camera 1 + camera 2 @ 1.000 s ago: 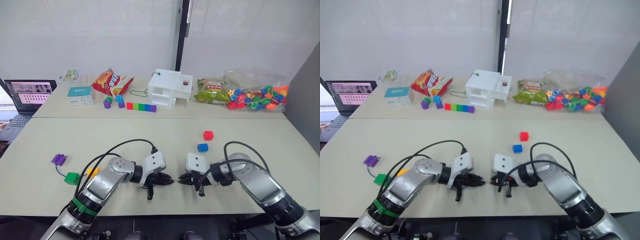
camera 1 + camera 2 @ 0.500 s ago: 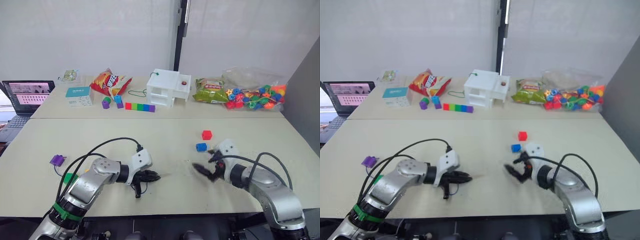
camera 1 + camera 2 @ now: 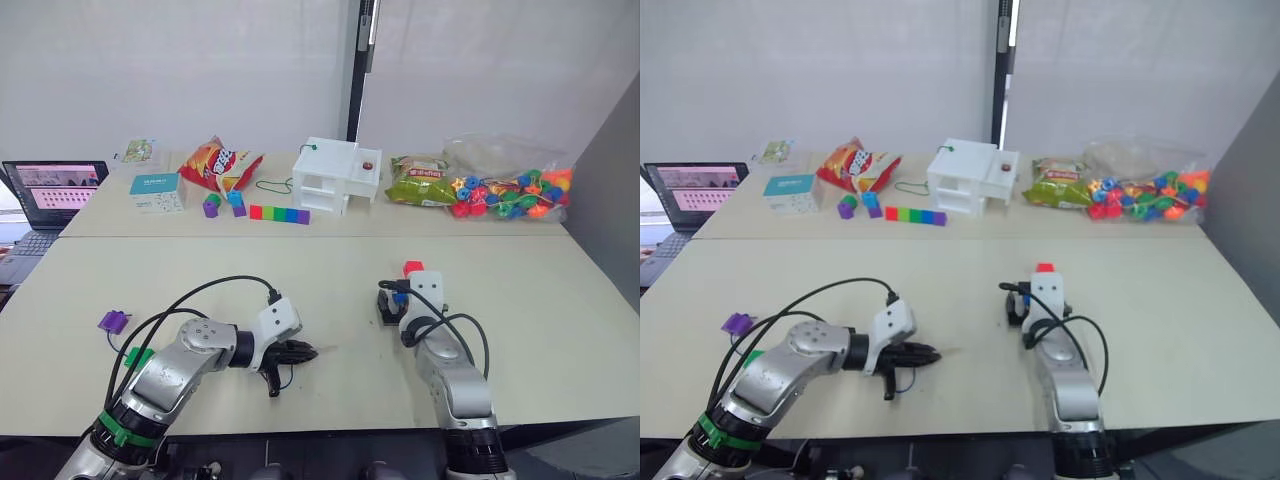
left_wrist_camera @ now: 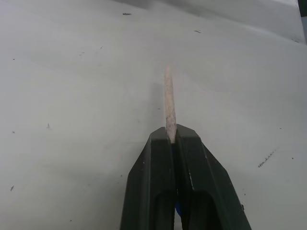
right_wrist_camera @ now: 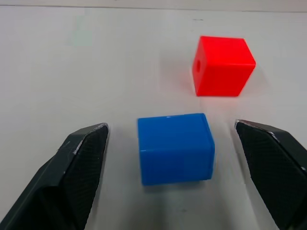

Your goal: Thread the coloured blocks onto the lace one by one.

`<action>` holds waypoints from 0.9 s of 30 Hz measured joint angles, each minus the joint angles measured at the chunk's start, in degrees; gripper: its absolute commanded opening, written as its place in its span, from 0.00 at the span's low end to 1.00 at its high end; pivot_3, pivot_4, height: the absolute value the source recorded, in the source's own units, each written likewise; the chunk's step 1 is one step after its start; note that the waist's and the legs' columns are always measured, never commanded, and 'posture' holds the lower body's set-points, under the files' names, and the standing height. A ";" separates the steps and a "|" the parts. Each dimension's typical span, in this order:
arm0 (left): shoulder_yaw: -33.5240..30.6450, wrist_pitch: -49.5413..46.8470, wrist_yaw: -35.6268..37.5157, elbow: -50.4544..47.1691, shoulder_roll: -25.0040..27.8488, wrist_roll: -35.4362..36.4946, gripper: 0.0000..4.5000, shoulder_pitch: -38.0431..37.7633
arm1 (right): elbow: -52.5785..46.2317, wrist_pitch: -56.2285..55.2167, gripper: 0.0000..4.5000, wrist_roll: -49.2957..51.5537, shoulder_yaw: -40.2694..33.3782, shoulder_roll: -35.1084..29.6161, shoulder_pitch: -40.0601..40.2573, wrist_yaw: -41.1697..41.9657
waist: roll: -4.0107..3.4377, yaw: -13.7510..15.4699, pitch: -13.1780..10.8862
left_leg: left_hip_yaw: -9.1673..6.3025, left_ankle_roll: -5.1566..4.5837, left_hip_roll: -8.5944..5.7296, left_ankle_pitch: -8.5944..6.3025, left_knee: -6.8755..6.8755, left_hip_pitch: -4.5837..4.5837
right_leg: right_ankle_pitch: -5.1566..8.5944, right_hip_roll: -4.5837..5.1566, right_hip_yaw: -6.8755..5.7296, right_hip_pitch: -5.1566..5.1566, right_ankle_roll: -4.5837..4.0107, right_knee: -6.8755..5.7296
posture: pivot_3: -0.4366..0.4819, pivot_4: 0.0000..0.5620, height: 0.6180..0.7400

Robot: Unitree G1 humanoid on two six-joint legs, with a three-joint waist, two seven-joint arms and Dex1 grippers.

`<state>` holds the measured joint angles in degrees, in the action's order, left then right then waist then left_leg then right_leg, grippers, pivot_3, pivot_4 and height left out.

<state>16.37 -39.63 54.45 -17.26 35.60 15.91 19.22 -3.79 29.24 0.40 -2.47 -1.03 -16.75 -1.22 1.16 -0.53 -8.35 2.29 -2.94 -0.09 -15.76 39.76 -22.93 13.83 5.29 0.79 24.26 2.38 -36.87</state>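
On the near cream table (image 3: 330, 270), the left gripper (image 3: 300, 352) lay low over the surface, its two black fingers clenched on the short pale stiff tip (image 4: 169, 103) of the thin dark-blue lace (image 3: 277, 378); the tip stuck straight out past the fingertips, rough and off-white, and a little blue string showed between the fingers behind it. To the robot's left lay the small purple plastic cube (image 3: 115, 321), with the small green plastic cube (image 3: 140, 357) nearer and partly behind the arm's black cable.

Further out on the robot's right, the right gripper (image 5: 180, 177) stood spread wide, one finger on each side of the small blue plastic cube (image 5: 175, 147) and touching neither face. The blue cube sat flat on the table, smooth and glossy. Just beyond it, apart from it, sat the small red plastic cube (image 5: 222, 65), with a round hole in its left side face.

On the far table, the clear plastic bag (image 3: 512, 185) held a mass of mixed coloured round beads. Beside it lay a green snack packet (image 3: 424, 183), then a white box-like model house (image 3: 335, 176) with a small red thing on top. A joined rainbow bar of cubes (image 3: 281, 214) lay in front, with an orange crisp bag (image 3: 219, 162), a teal-and-white carton (image 3: 159, 190) and an open laptop (image 3: 45, 195) toward the left.
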 measured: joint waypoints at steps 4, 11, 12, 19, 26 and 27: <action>-0.03 -0.32 -0.56 -0.71 0.04 0.00 0.00 -0.67 | 1.71 -2.91 0.52 0.84 0.13 -0.18 0.15 1.25 | 0.00 -0.23 0.00 | -0.01 -0.05 0.01 -0.03 -0.01 0.01 | 0.00 0.00 0.01 0.00 0.00 -0.01 | 0.48 0.27 1.00; 0.03 -0.18 -1.52 -0.68 -0.49 -0.01 0.00 -1.18 | -1.58 -2.91 0.27 2.76 0.84 0.48 2.75 3.16 | 0.00 -0.24 0.00 | -0.03 -0.08 0.02 -0.05 -0.01 0.00 | 0.00 0.02 0.01 0.01 0.00 -0.02 | 0.48 0.27 1.00; 0.12 0.02 -1.60 -0.60 -0.77 -0.02 0.00 -1.19 | -2.93 -2.75 0.27 3.08 1.14 0.56 3.08 3.59 | -0.01 -0.24 0.00 | -0.03 -0.09 0.02 -0.05 -0.02 0.00 | 0.00 0.02 0.01 0.03 0.00 -0.02 | 0.48 0.27 1.00; 0.59 2.95 -2.10 2.93 -2.40 -0.18 0.00 -0.96 | -27.99 8.32 0.27 5.36 12.79 -3.29 14.75 8.48 | -0.02 -0.12 0.01 | -0.06 -0.15 0.03 -0.09 -0.01 -0.03 | 0.00 0.03 -0.02 0.02 0.00 0.03 | 0.48 0.27 1.00; 0.81 4.24 -1.97 4.65 -3.17 -0.31 0.00 0.15 | -32.97 12.11 0.27 4.80 23.62 -7.44 25.34 9.79 | -0.01 -0.15 0.01 | -0.05 -0.16 0.03 -0.09 0.07 0.03 | 0.01 0.01 -0.01 -0.08 0.00 0.09 | 0.48 0.27 1.00; 0.82 4.24 -1.90 4.63 -3.10 -0.30 0.00 0.14 | -32.52 11.98 0.27 4.50 23.66 -7.46 25.25 9.57 | -0.01 -0.14 0.01 | -0.05 -0.16 0.04 -0.09 0.07 0.05 | 0.01 0.00 -0.01 -0.09 0.00 0.08 | 0.48 0.27 1.00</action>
<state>17.19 -35.38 52.56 -12.63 32.50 15.61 19.36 -36.31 41.22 4.90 21.20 -8.49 8.50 8.34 1.15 -0.68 -8.35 2.24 -3.10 -0.05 -15.86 39.83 -22.88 13.84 5.30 0.78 24.17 2.38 -36.79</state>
